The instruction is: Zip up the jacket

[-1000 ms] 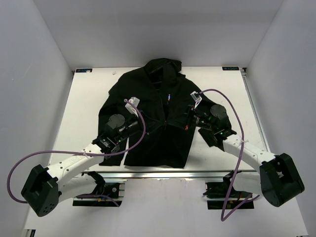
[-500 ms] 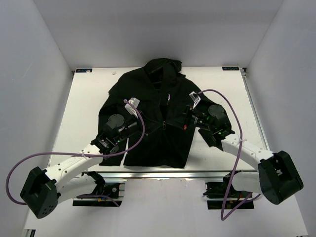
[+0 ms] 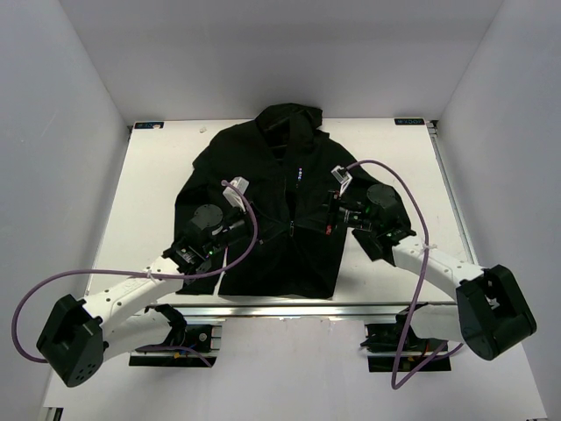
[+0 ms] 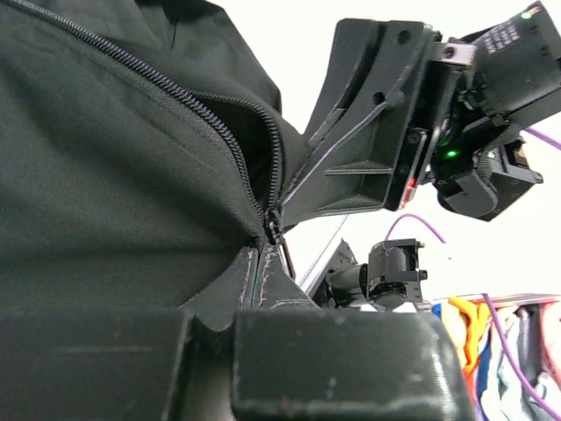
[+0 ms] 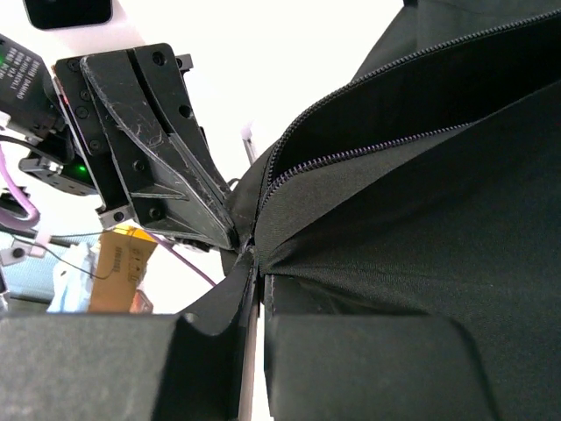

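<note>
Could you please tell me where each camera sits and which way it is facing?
Top external: above and behind the bases, looking down on the table and jacket; both arms show.
Left wrist: on the left arm, looking along the left tool at the zipper; the right tool faces it.
Right wrist: mirrored, along its own tool, facing the left tool.
Shared: both wrist views show the zipper's open split.

You see a white counter [image 3: 149, 193] with the black jacket [image 3: 280, 263] lying front-up on it, hood toward the far edge and hem at the near edge. A small label [image 3: 147, 125] sits at the far left corner.
</note>
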### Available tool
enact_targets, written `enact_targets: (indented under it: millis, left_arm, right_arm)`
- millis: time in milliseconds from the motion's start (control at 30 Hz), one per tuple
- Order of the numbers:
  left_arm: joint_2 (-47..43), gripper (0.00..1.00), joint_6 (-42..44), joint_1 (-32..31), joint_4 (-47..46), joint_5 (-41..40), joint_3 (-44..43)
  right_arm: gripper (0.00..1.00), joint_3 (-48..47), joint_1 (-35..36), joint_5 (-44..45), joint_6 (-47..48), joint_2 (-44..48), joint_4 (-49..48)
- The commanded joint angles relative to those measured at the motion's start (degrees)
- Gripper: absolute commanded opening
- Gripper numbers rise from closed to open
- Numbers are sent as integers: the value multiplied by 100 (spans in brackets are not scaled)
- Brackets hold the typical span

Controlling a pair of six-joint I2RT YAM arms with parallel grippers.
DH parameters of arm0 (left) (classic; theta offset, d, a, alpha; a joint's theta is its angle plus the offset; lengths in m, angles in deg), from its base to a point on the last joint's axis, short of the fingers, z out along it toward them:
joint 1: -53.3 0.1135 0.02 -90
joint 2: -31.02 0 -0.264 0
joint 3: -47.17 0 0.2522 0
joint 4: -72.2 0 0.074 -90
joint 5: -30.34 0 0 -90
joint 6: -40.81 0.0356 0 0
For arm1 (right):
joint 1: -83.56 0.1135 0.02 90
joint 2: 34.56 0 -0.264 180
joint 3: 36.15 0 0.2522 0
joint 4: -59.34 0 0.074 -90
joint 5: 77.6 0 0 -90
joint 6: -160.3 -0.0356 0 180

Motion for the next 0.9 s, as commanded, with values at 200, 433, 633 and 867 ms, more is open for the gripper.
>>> enact_targets:
  millis: [200,433,633,867]
  left_arm:
    - [45,0,-519,-42,-97,184,153]
    - [45,0,-642,-51,-168,131,180]
    - [107,0,-669,-51,34,131,83]
    - [168,0,-713,-51,139,184,22]
  right_arm:
    - [40,-43,-54,522,898,585,1189]
    - [53,-139,-45,759,1828,1235,2453]
    - [58,-860,60,1172,3374,1780,3614]
    - [65,-1511,1492,2726,5053,1895,4450]
